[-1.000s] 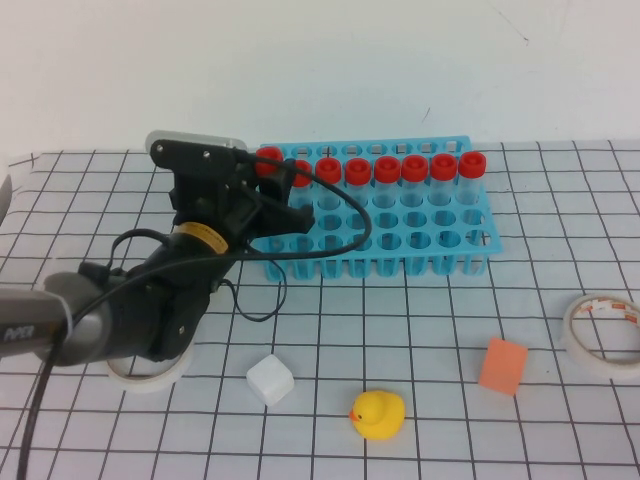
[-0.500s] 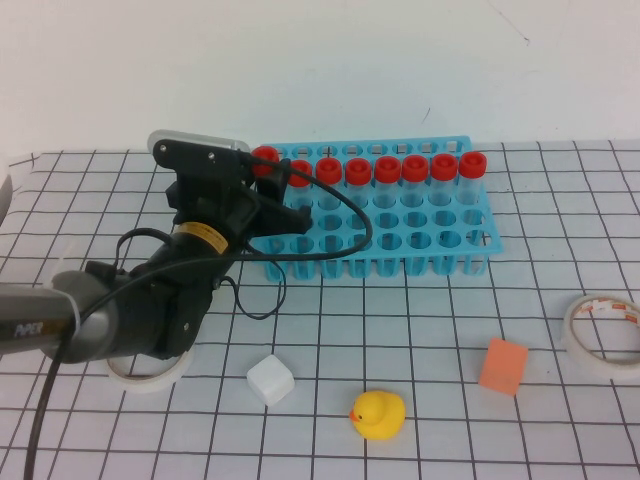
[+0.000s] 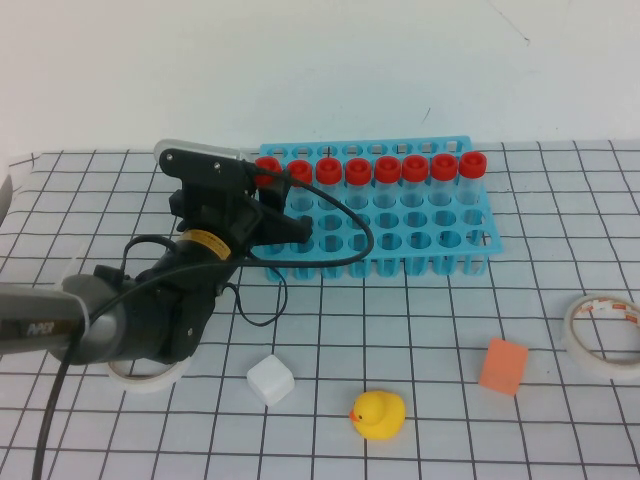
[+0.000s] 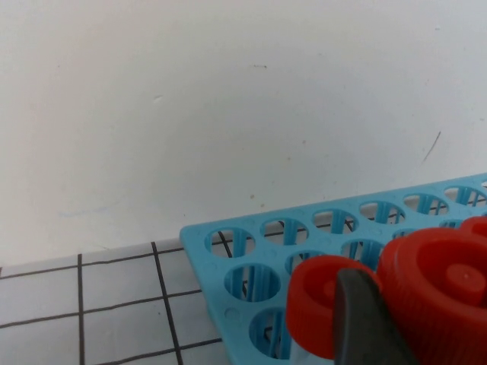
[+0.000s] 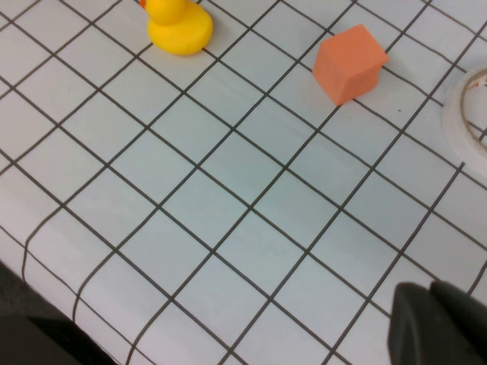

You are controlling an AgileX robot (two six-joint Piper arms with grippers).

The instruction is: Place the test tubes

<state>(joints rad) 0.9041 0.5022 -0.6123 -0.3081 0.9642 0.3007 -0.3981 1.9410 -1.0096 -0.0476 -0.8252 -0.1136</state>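
Left wrist view: left gripper (image 3: 288, 225) fingers (image 4: 365, 319) grasping red-capped clear test tube (image 4: 441, 281).
Blue plastic rack (image 3: 440, 262), left end: I'm centring tube upright.
Right gripper (image 5: 437, 323): open over worktop (image 5: 228, 190).

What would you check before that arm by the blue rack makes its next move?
1. Left gripper at the left end of the rack: ok.
2. Left gripper really holding a tube: cannot tell.
3. Red-capped tubes upright in one row: ok.
4. Free holes in the rack: ok, the front rows are open.
5. Right gripper open, above the table near the orange block: ok.
6. Duck and white cube away from the rack: ok.
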